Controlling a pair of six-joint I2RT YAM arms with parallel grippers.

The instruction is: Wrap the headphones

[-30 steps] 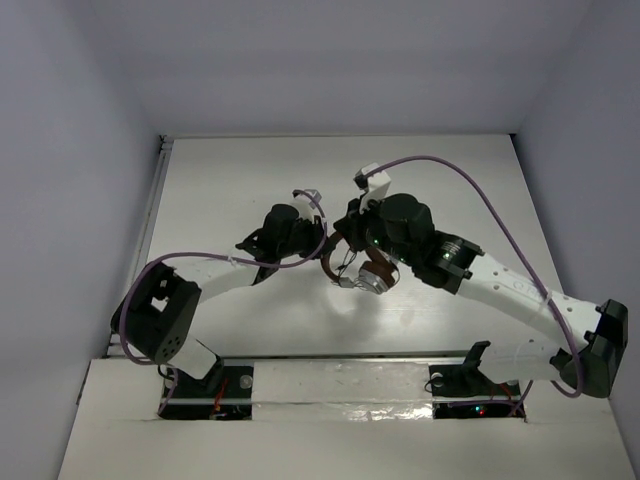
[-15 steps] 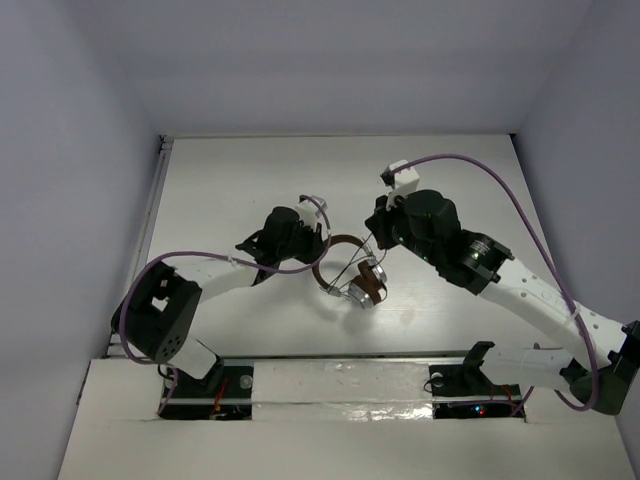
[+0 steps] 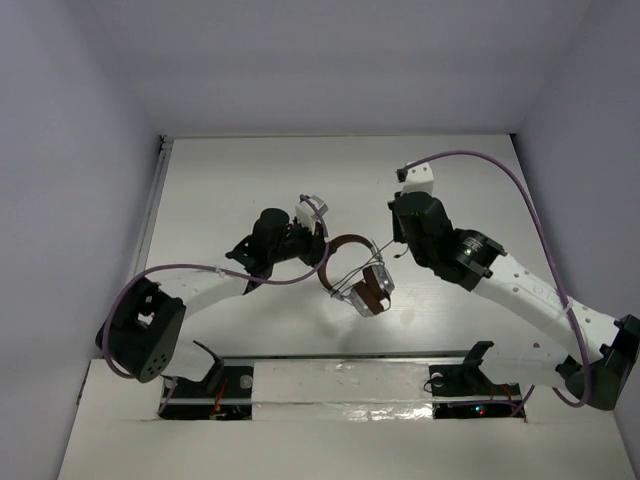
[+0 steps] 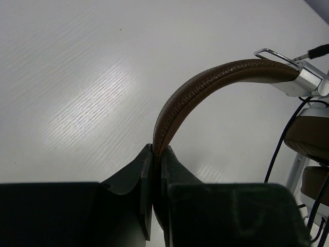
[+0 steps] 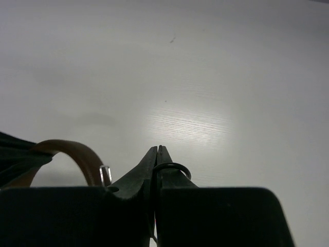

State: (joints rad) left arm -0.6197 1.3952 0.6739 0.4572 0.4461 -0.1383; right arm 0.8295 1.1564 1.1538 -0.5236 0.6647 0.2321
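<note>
The headphones are held just above the white table, between my two arms. My left gripper is shut on the brown headband. In the left wrist view the jaws pinch the headband at its near end. The silver-and-brown earcups hang toward the near side and show at the right edge of the left wrist view. My right gripper is shut on the thin dark cord. A small loop of cord sticks out beside its closed jaws.
The white table has grey walls on three sides, with a rail along its left edge. Purple arm cables arc over the right side. The arm bases sit at the near edge.
My right gripper has moved away from the headphones toward the far right, drawing the cord out. My left gripper and the headphones have stayed about where they were.
</note>
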